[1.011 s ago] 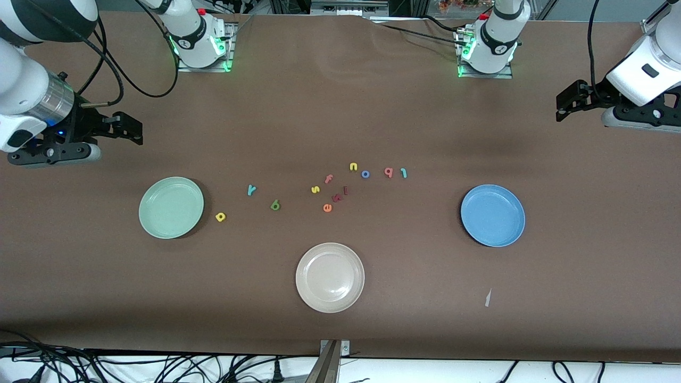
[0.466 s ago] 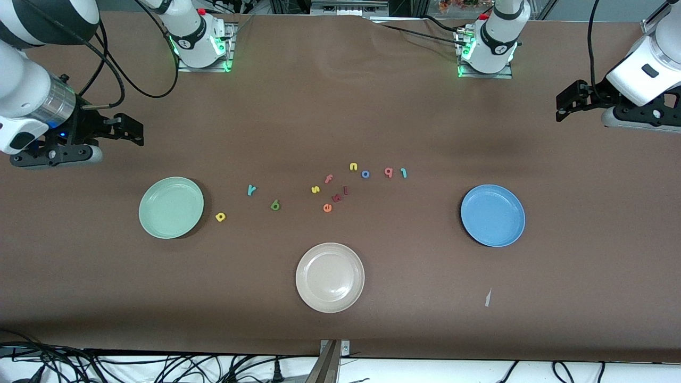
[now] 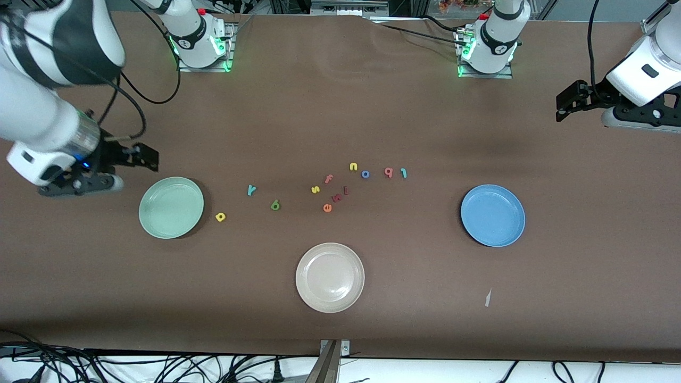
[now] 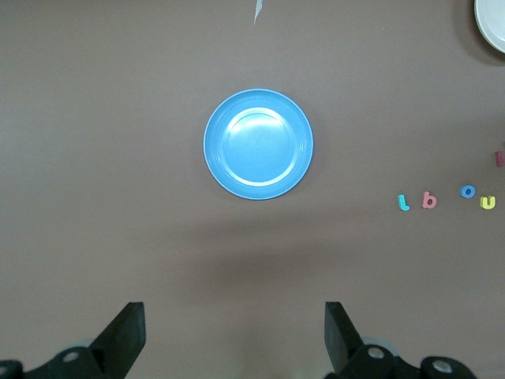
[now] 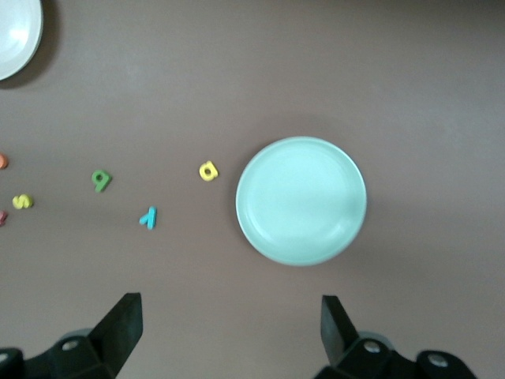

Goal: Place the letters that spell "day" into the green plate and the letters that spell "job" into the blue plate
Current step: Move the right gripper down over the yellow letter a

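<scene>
Brown table (image 3: 372,106) bears three plates (image 3: 330,303); scattered foam letters (image 3: 315,189).

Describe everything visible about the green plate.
The green plate is round, pale mint, plastic-looking, with a raised rim and a smooth, slightly glossy well. It lies flat and upright on the brown table toward the right arm's end, with nothing in it. Nothing touches it: the yellow a lies just beside it, apart from the rim. The open right gripper hovers near its rim.

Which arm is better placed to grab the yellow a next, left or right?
Right. The right pincer hangs open beside the green plate, and the yellow a lies just past that plate. The left pincer waits open at the left arm's end, past the blue plate.
</scene>
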Controlling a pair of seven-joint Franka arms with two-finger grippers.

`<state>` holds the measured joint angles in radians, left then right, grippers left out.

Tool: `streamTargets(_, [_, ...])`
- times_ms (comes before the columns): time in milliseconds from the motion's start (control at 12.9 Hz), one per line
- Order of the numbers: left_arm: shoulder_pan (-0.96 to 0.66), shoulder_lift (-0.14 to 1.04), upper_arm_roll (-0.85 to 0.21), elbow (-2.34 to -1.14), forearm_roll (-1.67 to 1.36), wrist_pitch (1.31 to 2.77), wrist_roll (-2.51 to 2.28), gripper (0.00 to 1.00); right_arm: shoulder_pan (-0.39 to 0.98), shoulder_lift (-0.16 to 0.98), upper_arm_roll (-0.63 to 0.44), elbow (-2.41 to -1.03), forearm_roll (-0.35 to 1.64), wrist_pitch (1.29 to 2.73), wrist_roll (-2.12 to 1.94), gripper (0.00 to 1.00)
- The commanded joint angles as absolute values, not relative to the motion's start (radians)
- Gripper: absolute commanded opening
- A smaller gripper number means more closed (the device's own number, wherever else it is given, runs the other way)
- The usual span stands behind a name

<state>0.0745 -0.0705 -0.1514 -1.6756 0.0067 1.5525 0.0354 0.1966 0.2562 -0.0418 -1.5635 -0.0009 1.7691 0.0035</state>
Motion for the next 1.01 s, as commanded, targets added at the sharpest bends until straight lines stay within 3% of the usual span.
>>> streamTargets(0, [0.075, -0.06, -0.155, -1.649, 0.017, 1.532, 0.048, 1.0, 0.204, 0.363, -0.02, -1.54, 0.017, 1.88, -0.04, 1.0])
streamTargets(544, [0.074, -0.06, -0.155, -1.647, 0.015, 1.532, 0.046, 1.0, 0.187, 0.56, 0.038, -1.542, 0.012, 2.06, -0.244, 1.0])
streamTargets(933, [0.074, -0.06, -0.156, -1.647, 0.015, 1.534, 0.051, 1.0, 0.176, 0.633, 0.04, -1.581, 0.009, 2.192, -0.363, 1.0])
